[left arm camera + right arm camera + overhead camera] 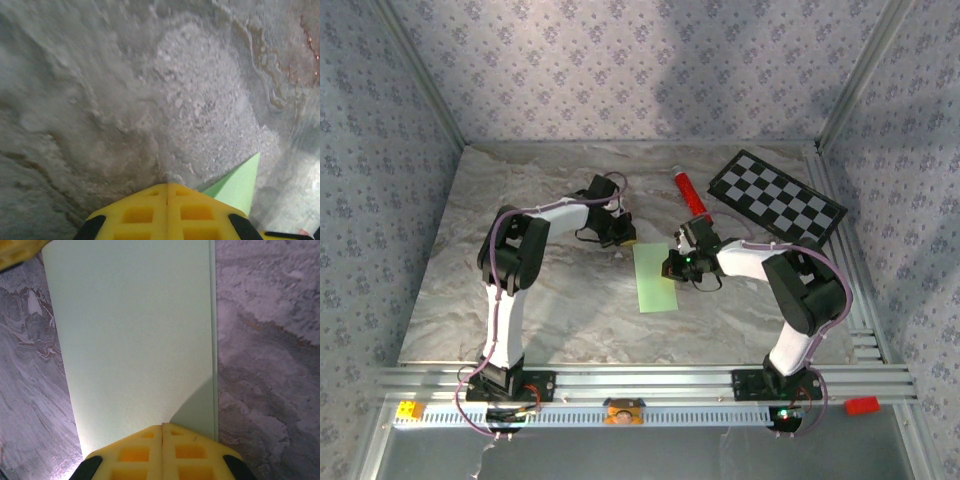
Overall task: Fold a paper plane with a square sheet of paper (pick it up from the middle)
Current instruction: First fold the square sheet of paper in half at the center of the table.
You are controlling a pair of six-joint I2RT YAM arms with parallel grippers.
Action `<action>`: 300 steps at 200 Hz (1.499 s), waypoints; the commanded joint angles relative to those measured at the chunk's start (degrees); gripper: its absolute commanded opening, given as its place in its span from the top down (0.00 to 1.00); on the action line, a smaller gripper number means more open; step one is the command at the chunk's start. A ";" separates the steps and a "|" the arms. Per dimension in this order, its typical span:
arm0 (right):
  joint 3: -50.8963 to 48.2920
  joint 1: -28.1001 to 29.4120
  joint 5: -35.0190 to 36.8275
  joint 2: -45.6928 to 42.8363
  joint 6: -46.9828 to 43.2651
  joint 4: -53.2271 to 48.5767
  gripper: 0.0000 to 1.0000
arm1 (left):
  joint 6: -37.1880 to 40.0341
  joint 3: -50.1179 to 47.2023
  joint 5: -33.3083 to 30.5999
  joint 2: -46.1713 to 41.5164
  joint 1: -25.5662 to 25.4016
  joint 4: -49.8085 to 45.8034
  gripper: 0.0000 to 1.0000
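Lying flat: green sheet [654,285] | L claw [166,189] closed at corner | R claw [162,429] closed atop

The table [520,300] was grey and swirly like stone. A pale green sheet of paper [654,278] lay flat near the middle of it, folded into a long shape. A red tube [690,192] lay farther back. Just beside the tube, at the back right, lay a black-and-white checkerboard [776,197], set at a slant
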 commanded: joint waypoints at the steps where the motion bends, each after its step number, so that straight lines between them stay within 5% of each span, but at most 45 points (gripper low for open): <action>1: -3.17 0.56 6.01 3.68 -1.32 -9.51 1.00 | -0.14 1.78 -3.52 -3.85 0.97 -0.07 0.96; 111: -2.77 0.61 5.98 4.58 -1.26 -9.38 1.00 | 1.13 -10.37 9.58 -10.60 -3.70 6.23 0.95; 236: -3.54 0.60 5.75 5.00 -1.22 -8.65 1.00 | -3.78 -10.91 -0.88 -6.07 -1.57 4.57 0.96; 300: -3.09 0.21 5.79 4.51 -1.44 -10.00 1.00 | -4.77 -10.00 3.43 -9.49 -1.05 6.68 0.95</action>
